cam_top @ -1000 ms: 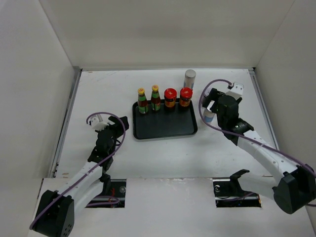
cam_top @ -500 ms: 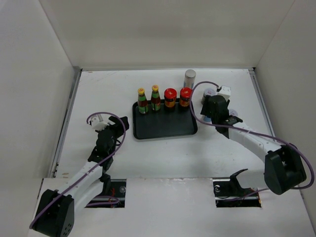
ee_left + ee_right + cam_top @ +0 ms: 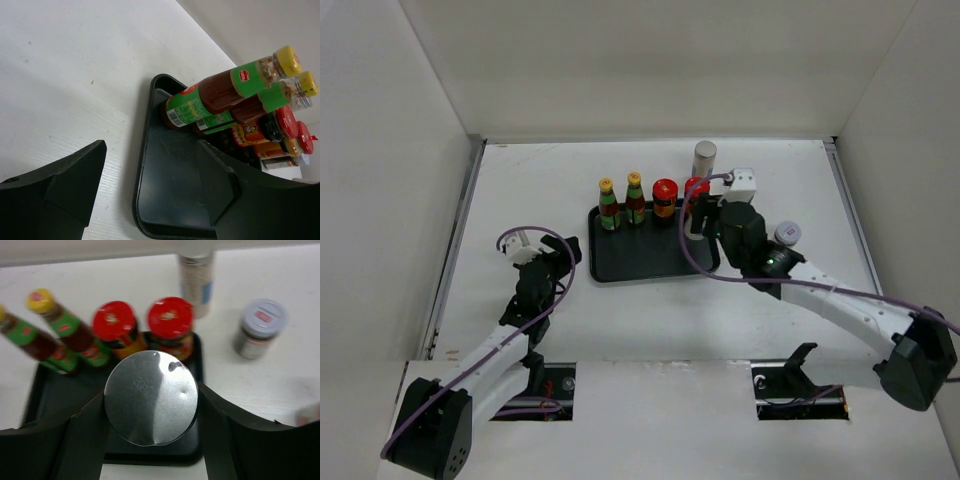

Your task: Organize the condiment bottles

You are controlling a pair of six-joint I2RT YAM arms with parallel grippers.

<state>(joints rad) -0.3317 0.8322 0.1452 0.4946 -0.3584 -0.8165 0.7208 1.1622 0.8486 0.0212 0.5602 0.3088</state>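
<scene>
From above, two yellow-capped bottles (image 3: 609, 205) and two red-lidded jars (image 3: 665, 198) stand along the far edge of the black tray (image 3: 650, 262). A tall shaker (image 3: 704, 158) stands just behind the tray. A small grey-lidded jar (image 3: 786, 234) sits on the tabletop (image 3: 570, 180) to the right.

In the left wrist view, the left fingers (image 3: 65, 185) are apart and hold nothing. The tray's corner is near them.

In the right wrist view, the right fingers (image 3: 85, 440) squeeze a silver-lidded jar (image 3: 150, 397) over the tray, in front of the red-lidded jars.
</scene>
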